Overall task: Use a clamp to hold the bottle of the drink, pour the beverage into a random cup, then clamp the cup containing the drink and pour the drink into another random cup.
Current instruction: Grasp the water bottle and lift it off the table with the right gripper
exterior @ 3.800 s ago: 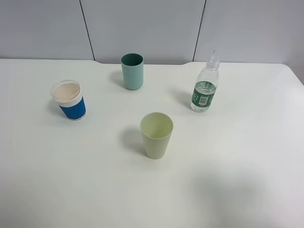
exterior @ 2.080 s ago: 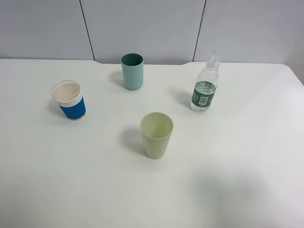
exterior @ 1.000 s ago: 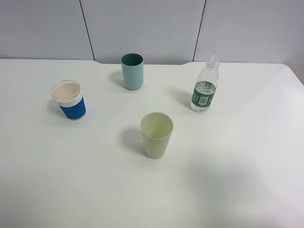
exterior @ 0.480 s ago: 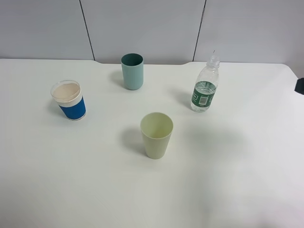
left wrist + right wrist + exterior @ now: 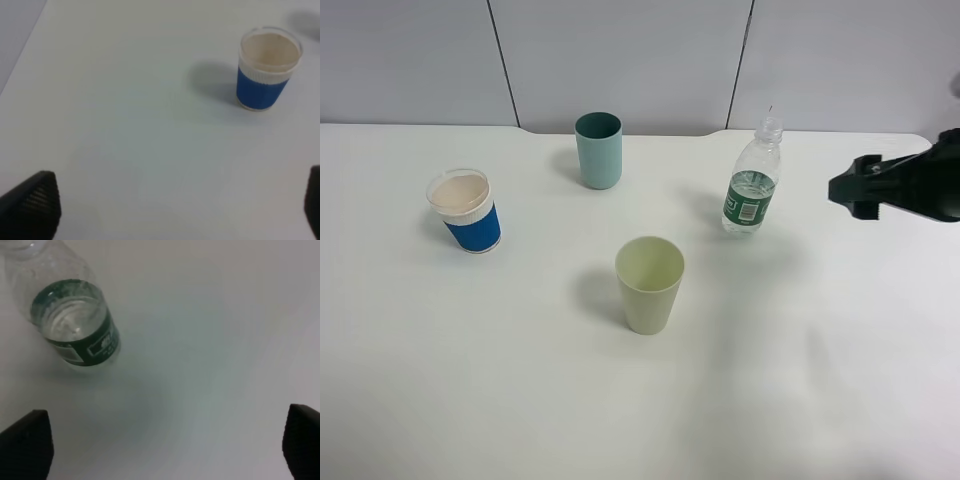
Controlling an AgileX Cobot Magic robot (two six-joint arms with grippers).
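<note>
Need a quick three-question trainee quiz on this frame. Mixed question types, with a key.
1. How many cups stand on the table?
2. True or false: the right gripper is open and not touching the bottle.
3. Which cup does the left wrist view show? A. teal cup B. blue-sleeved cup C. yellow-green cup

Key: 1. three; 2. true; 3. B
</note>
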